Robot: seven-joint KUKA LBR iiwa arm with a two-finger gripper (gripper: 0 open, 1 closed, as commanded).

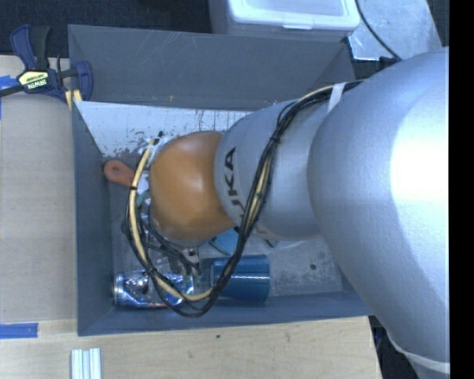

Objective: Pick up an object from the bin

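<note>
The claw, under the orange wrist cover, sits low at the near side of the bin. A blue can lies just right of it and a shiny silver packet just left. Whether the claw is apart or together, I cannot tell.

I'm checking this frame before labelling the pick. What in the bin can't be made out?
Camera view:
1. Middle of the bin floor: under the orange cover and grey wrist.
2. Blue cylinder, near wall: upper edge under the wrist, left end behind cables.
3. Shiny silver thing, near-left corner: cables cross it; kind unclear.
4. Brownish thing, left side: right end under the cover.
</note>
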